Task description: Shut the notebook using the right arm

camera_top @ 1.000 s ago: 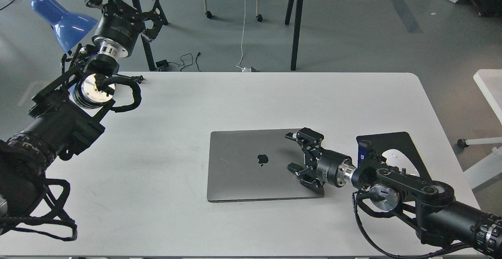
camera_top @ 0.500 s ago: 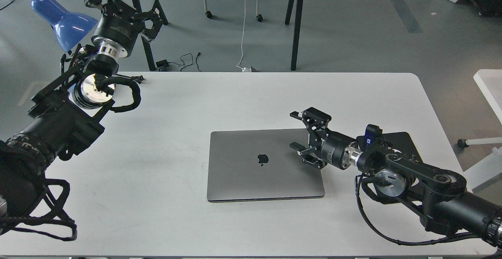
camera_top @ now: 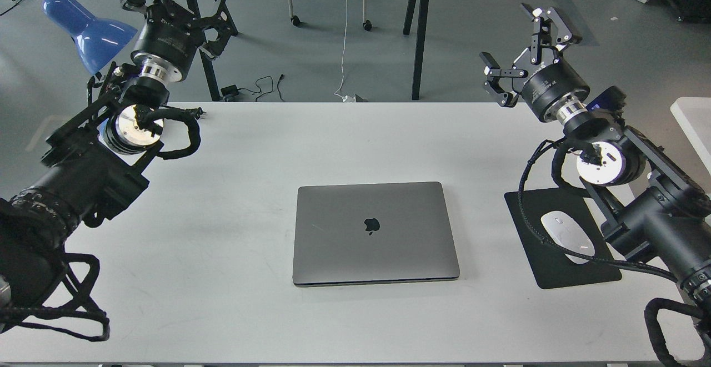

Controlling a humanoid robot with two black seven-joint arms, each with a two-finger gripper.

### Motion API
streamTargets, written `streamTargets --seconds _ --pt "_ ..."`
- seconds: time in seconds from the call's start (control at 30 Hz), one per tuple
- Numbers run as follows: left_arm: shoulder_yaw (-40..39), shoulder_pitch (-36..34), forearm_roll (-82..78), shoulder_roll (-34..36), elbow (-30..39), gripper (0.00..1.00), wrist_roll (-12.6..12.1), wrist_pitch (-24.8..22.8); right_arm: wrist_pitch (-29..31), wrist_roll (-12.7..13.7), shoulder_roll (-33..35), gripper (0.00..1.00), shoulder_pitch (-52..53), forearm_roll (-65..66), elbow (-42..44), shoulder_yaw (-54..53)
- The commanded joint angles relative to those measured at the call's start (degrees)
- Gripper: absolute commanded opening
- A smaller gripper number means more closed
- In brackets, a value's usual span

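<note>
The space-grey notebook lies shut flat on the white table, its lid up with the dark apple logo showing. My right arm is raised at the right, well clear of the notebook. Its gripper is open and empty, held high beyond the table's far right edge. My left arm comes in at the left. Its gripper is raised beyond the table's far left corner, its dark fingers spread and empty.
A black mouse pad with a white mouse lies right of the notebook, partly under my right arm. A blue lamp shade stands at the far left. Black trestle legs and cables are on the floor behind.
My right gripper has lifted off the notebook's lid and swung up and to the right, far from it. The notebook stays shut. The left arm has not moved.
</note>
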State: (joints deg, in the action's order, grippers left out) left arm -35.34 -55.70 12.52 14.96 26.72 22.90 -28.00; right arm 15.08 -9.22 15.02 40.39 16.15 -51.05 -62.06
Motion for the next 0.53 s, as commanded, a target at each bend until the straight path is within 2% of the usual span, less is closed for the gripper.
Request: streamTargets --seconds 0.0,0.13,0.5 --pt "-0.1 0.0 0.0 0.0 0.0 1.00 0.1 0.0 -0.1 0.5 -0.6 1.00 3.2 -1.6 3.5 -2.4" --pt "-0.2 0.0 0.1 0.0 0.0 1.00 0.2 0.0 0.6 2.4 -0.5 1.00 8.3 -10.1 10.3 -2.0" --pt "-0.3 0.0 0.1 0.0 0.0 1.00 0.3 0.0 2.5 2.0 -1.5 1.00 10.5 -13.0 11.4 -1.1"
